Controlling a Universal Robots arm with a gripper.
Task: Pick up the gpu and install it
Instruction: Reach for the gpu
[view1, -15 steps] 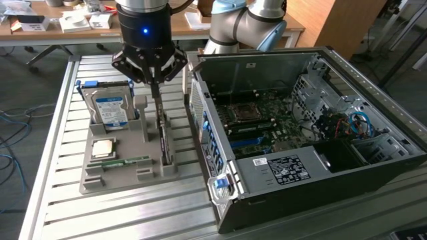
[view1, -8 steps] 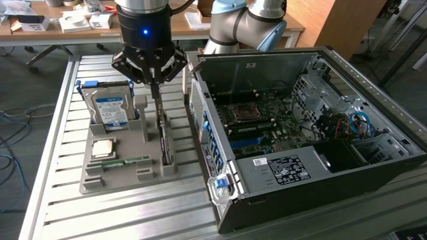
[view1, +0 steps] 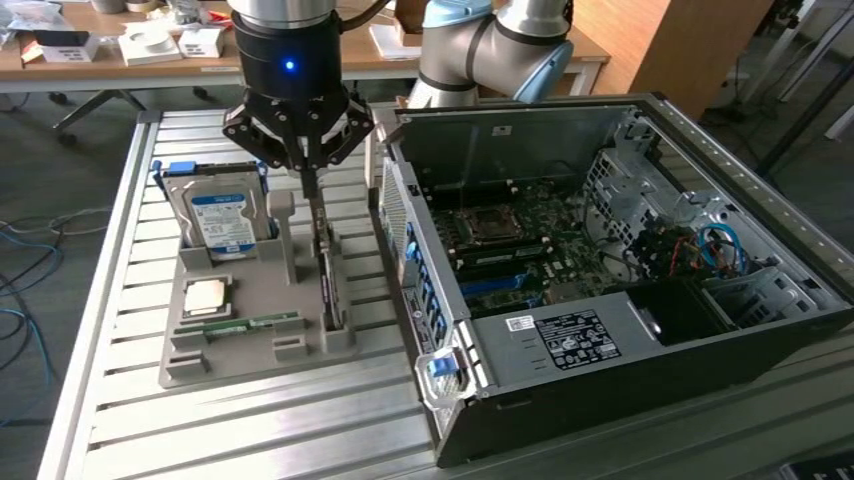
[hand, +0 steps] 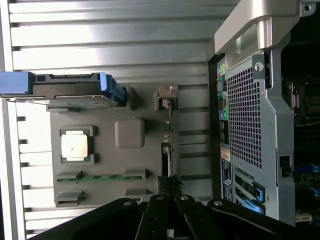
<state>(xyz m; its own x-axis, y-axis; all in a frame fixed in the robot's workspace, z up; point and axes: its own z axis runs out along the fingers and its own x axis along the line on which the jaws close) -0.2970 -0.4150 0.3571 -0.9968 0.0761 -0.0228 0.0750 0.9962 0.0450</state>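
This looks like a robot lab or workshop. A big robot arm (view1: 494, 40) stands behind a metal table (view1: 267, 430) made of long silver bars. On the table sits a computer (view1: 601, 260) with its side off, so you can see the insides. Next to it, a grey holder (view1: 247, 355) keeps computer parts: a drive (view1: 220, 220), a chip (view1: 204, 295) and a thin card (view1: 324, 275). Behind is a wooden desk (view1: 80, 68) with little boxes (view1: 147, 45). Wires (view1: 20, 240) lie on the floor.

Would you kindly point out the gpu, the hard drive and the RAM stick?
gpu (view1: 327, 280): exterior view, its upper edge.
hard drive (view1: 220, 222): exterior view, its blue label.
RAM stick (view1: 243, 322): exterior view, middle of its green board.
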